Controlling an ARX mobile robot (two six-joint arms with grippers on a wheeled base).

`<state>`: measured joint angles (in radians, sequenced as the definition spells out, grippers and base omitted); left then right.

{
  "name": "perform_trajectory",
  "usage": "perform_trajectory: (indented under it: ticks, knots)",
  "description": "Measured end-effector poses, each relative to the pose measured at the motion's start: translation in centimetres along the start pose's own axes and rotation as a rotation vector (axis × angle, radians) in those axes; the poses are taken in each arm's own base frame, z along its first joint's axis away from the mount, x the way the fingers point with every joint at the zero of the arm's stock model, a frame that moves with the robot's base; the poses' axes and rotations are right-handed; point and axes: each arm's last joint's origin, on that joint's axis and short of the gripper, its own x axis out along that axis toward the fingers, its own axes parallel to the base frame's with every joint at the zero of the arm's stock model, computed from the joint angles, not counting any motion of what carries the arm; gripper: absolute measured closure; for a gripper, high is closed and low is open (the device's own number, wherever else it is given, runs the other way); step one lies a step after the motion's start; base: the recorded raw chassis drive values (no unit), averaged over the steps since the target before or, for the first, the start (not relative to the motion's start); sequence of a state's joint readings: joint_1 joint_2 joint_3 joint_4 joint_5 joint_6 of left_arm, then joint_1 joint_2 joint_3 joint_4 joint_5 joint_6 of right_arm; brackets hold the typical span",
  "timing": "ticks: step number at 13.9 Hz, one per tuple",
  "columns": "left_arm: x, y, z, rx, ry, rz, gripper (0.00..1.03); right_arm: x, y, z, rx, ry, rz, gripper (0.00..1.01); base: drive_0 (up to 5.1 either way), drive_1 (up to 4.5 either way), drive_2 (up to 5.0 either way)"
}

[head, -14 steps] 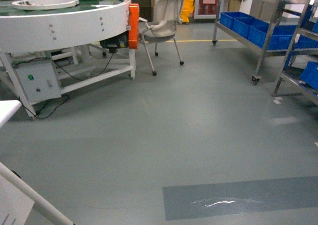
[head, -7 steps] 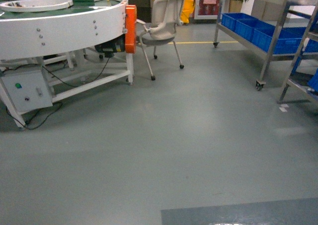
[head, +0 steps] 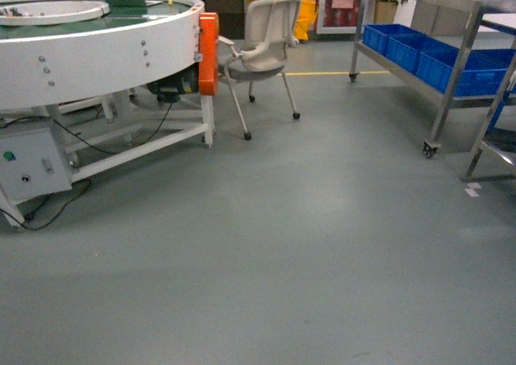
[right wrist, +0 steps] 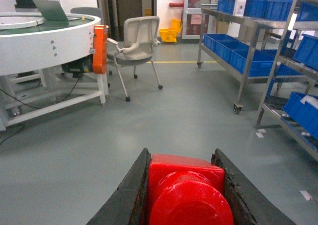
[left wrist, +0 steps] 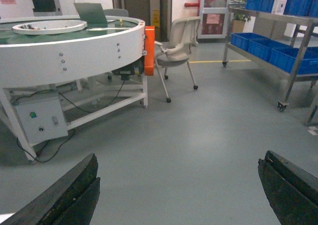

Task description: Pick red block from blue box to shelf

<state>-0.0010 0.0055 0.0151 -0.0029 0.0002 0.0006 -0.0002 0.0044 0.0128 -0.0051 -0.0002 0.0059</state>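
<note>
One red block (right wrist: 188, 192) clamped between right gripper (right wrist: 185, 185) fingers, stud toward camera, kept secure for transit toward shelf (right wrist: 248, 41). Left gripper (left wrist: 181, 190) spread apart, empty.

Grey floor (head: 306, 244); round white conveyor table (head: 97, 55); beige chair (head: 262, 47); yellow floor line (head: 322, 73).

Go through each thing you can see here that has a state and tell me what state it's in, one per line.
red block: clamped between the right gripper's fingers, stud facing the camera
right gripper: shut on the red block
left gripper: open, empty
shelf: standing on casters, blue crates on its tiers
chair: empty
green panel: standing slanted on the round table
</note>
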Motion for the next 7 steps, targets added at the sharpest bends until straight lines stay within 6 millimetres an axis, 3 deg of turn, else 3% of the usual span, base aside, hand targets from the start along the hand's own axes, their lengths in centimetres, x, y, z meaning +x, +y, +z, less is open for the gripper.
perform_trajectory:
  ticks: [7]
  knots:
    - [0.0,0.0,0.0,0.0,0.0,0.001,0.05,0.0,0.0,0.03,0.0,-0.003,0.0,0.73,-0.1,4.19,-4.3]
